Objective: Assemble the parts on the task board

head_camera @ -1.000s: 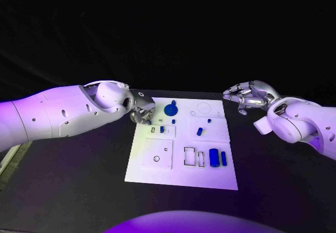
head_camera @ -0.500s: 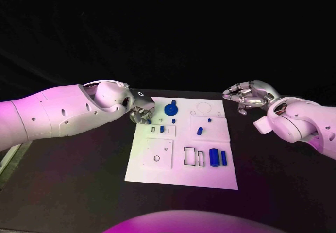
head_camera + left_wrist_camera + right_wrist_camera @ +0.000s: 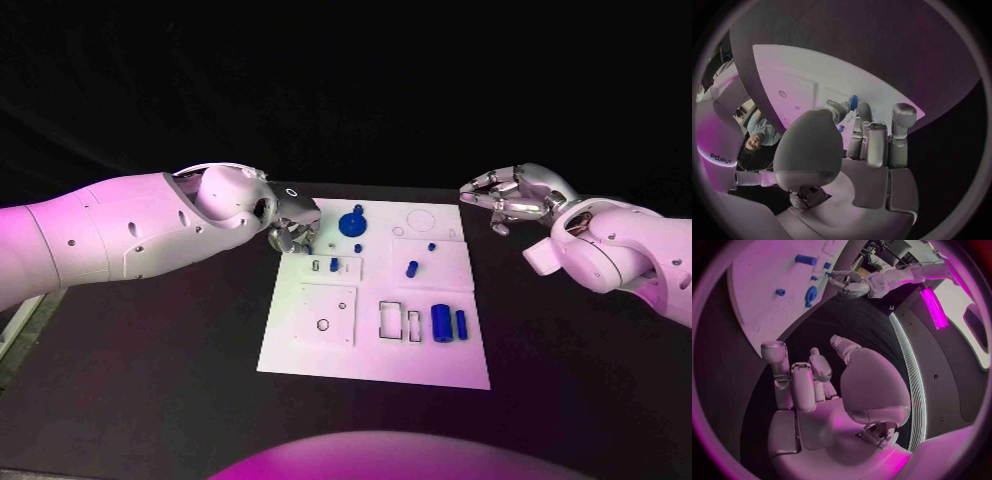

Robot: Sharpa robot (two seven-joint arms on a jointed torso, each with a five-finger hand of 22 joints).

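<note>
The white task board [image 3: 375, 345] is lying flat in the middle of the black desk [image 3: 144, 380], and the small blue parts are sitting on its far and middle sections: a round blue disc with a raised stub [image 3: 353, 224] near the far edge, a short blue peg [image 3: 413, 269] lying near the board's centre, a small blue piece [image 3: 333, 266] standing in a slot close to the left side, and 2 blue cylinders [image 3: 449, 325] lying side by side toward the near right. The left robot hand [image 3: 293, 228] is hovering at the board's far left corner, just beside the disc; in the left wrist view its fingers [image 3: 870, 142] are curling toward the thumb with a blue part [image 3: 853, 101] showing just past their tips, and I cannot tell whether it is pinching that part or only reaching over it. The right robot hand [image 3: 515, 198] is hanging off the board's far right corner, well apart from the parts, fingers loosely curled and holding nothing. The parts look like small, rigid, lightweight pieces with smooth faces, so they are likely slipping or rolling easily, the cylinders especially. A fingertip pinch across the short axis, on the curved sides of a peg or on the disc's raised stub, seems the surest hold, with light pressure since little force should be needed.
</note>
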